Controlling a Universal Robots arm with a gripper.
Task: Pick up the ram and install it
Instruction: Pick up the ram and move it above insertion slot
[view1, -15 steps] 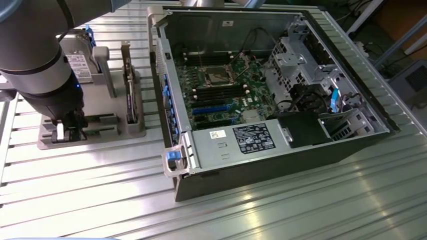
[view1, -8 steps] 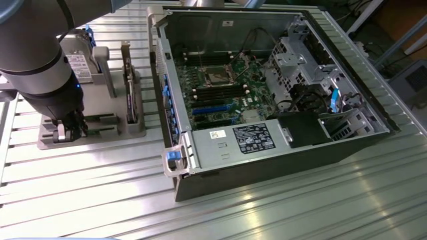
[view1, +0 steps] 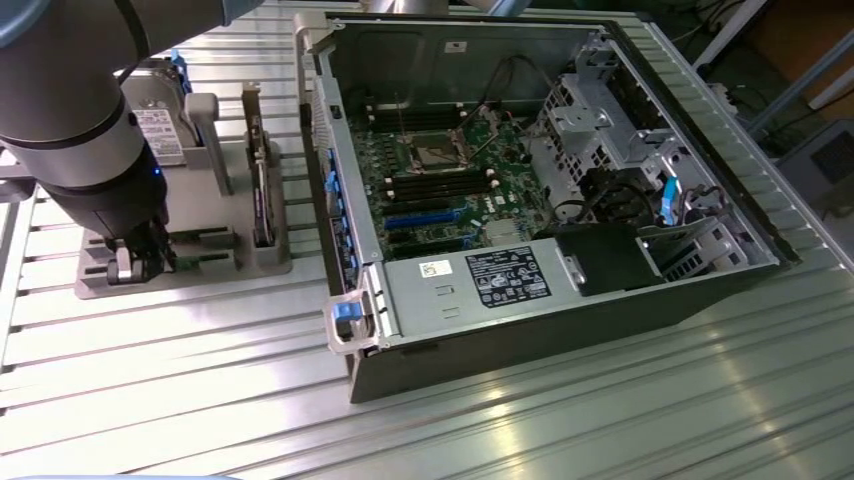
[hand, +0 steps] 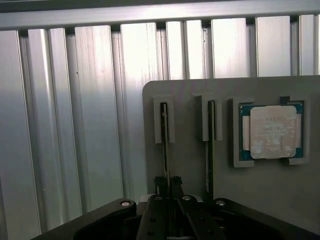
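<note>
Two rams stand on edge in slots of a grey holder (hand: 260, 190). In the wrist view my gripper (hand: 168, 184) has its fingers pinched on the thin top edge of one ram (hand: 164, 142), which still sits in its slot. The other ram (hand: 210, 145) stands one slot over, untouched. In the exterior view the gripper (view1: 134, 262) points straight down into the holder (view1: 200, 275) at the exterior view's left. The other ram (view1: 263, 195) stands upright beside it, on the side toward the hard drive.
An open computer case (view1: 350, 140) fills the middle of the slatted metal table (view1: 200, 380); its motherboard (view1: 441, 190) with black memory slots lies exposed. A square processor chip (hand: 272, 131) rests in the holder. A hard drive (view1: 163, 125) stands behind my arm.
</note>
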